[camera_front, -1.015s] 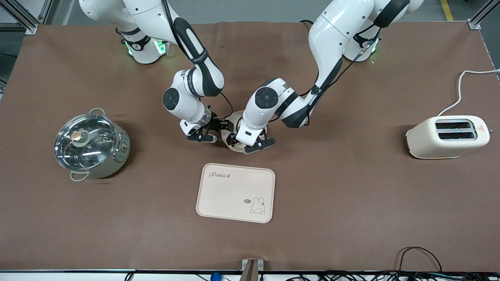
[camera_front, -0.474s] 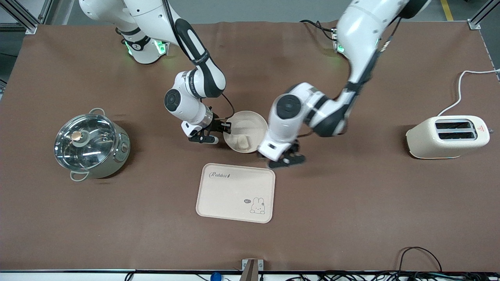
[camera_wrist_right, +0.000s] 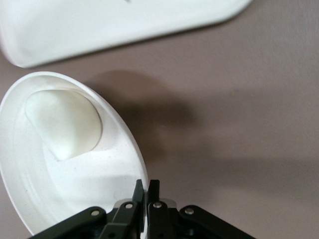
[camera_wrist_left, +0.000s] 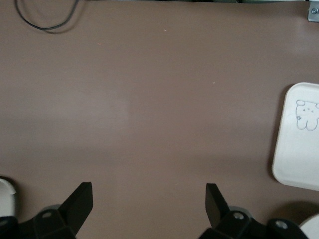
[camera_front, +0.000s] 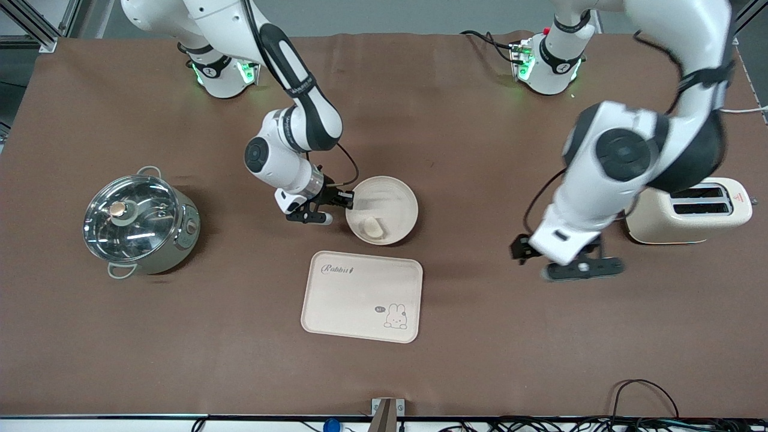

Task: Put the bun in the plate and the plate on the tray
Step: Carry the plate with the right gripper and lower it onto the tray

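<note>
The plate (camera_front: 403,204) and tray (camera_front: 336,300) look like smooth, matt cream plastic. The bun (camera_front: 373,226) is soft and matt (dough-like). The pot (camera_front: 141,222) shows glossy metal under a glass lid, on a matt brown tabletop (camera_front: 540,360).

We find the bun (camera_front: 372,227) lying in the plate (camera_front: 401,198), which is held a little above the tabletop (camera_front: 240,360) just farther from the front camera than the tray (camera_front: 354,300), apart from it. The right tool (camera_front: 347,200) is clamped on the plate's rim at the side toward the right arm's end. The pot (camera_front: 141,223) stands near that same end; the toaster (camera_front: 684,219) stands toward the left arm's end. The left tool (camera_front: 567,264), spread wide, hangs over bare tabletop between tray and toaster.
</note>
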### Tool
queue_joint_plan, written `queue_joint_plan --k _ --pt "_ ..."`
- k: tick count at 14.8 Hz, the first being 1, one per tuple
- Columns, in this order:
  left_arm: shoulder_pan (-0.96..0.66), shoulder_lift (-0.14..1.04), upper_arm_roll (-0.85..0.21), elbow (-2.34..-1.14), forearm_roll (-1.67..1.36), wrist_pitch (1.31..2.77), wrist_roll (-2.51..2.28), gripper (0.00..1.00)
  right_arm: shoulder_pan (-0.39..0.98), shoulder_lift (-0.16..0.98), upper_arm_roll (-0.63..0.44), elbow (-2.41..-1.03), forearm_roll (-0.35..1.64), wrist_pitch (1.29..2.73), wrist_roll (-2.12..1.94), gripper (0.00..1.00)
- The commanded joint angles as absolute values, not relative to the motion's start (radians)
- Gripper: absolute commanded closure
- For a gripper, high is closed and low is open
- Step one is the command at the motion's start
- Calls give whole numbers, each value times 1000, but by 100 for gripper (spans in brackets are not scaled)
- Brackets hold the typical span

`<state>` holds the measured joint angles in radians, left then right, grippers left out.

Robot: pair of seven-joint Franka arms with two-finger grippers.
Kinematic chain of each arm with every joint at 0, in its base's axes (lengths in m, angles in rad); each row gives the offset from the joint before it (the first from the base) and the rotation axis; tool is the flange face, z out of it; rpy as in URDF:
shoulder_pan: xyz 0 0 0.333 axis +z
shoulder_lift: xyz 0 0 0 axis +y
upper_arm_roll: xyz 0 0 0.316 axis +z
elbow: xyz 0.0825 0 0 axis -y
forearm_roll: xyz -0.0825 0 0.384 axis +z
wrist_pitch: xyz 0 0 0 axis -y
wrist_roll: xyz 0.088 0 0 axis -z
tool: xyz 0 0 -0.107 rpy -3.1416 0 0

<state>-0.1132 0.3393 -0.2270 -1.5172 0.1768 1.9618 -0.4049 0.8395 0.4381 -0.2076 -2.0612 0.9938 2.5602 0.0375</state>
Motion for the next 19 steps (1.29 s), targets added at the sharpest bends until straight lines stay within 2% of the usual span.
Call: queue_joint_plan --k 1,3,5,7,9,10,14,19 --pt "-23 229 -239 -1548 105 1876 -228 0 778 356 -199 -2074 1014 2522 28 100" --pt "21 172 -235 -1548 71 1814 -131 0 747 376 -201 -2002 1012 2525 26 100" --pt "73 140 -229 -1514 22 1744 -37 0 724 483 -201 -1887 1011 2523 23 100" --pt "28 88 -107 -1468 -14 1642 47 0 695 596 -202 -1757 1003 2522 18 100" --pt "-114 43 64 -1494 -18 1615 66 0 680 716 -204 -1628 986 2517 -35 100" --pt "-148 26 95 -1514 -17 1621 66 0 664 763 -204 -1582 971 2517 -54 100" --pt "-147 -37 86 -1597 -8 1652 69 0 609 876 -204 -1464 960 2513 -57 100" --pt "-150 -49 52 -1598 25 1637 52 0 578 888 -201 -1454 899 2459 -55 100"
